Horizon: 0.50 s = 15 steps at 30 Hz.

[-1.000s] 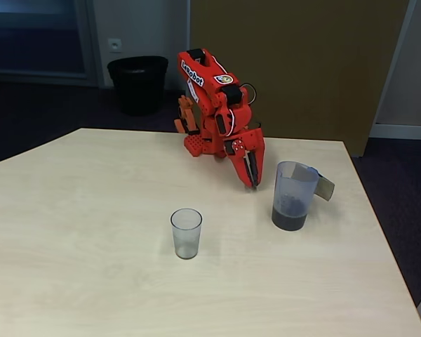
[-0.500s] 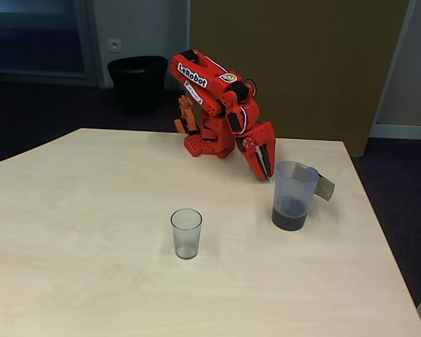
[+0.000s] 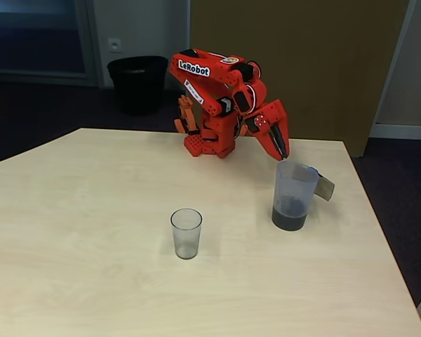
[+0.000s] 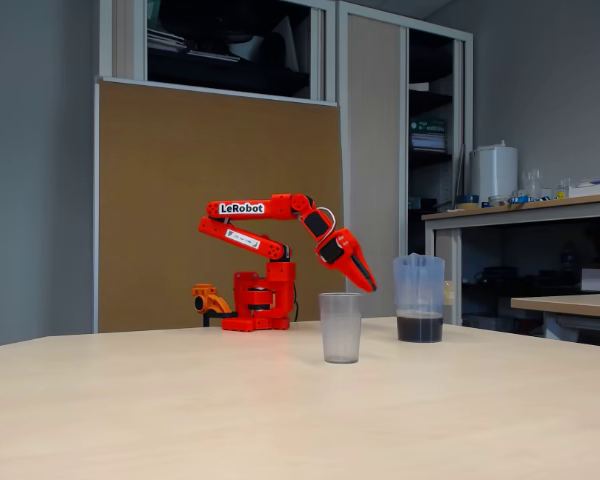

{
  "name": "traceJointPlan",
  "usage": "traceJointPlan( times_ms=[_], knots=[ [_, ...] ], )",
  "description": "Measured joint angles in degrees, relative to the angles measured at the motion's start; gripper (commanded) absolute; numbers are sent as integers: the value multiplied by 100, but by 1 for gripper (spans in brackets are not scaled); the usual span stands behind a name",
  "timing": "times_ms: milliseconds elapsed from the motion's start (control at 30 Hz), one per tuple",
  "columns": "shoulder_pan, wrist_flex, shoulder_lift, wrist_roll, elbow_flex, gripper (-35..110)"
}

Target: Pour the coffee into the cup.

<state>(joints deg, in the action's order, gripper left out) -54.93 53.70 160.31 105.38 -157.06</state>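
Observation:
The cup (image 3: 186, 233) (image 4: 340, 327) is a small clear greyish tumbler standing upright near the middle of the table. To its right in both fixed views stands a taller bluish translucent jug (image 3: 295, 195) (image 4: 419, 298) with a grey handle. The coffee (image 3: 289, 218) (image 4: 419, 327) is a dark layer at the jug's bottom. My red gripper (image 3: 283, 152) (image 4: 367, 283) hangs in the air with its fingers together, shut on nothing, tips pointing down behind the jug's left side, lower than its rim.
The light wooden table (image 3: 91, 232) has its right edge close to the jug. The arm's red base (image 3: 207, 144) sits at the table's far side. A black bin (image 3: 137, 83) stands on the floor beyond the table.
The gripper has risen from near the tabletop and swung right, from left of the jug to behind its left side. Cup and jug have not moved.

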Motion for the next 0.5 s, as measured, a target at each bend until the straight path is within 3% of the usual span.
traceJointPlan(
  times_ms=[267, 500],
  knots=[
    [-237, -1591, 9, 352, -167, 20],
    [-299, -2303, -53, 1081, -360, 23]
  ],
)
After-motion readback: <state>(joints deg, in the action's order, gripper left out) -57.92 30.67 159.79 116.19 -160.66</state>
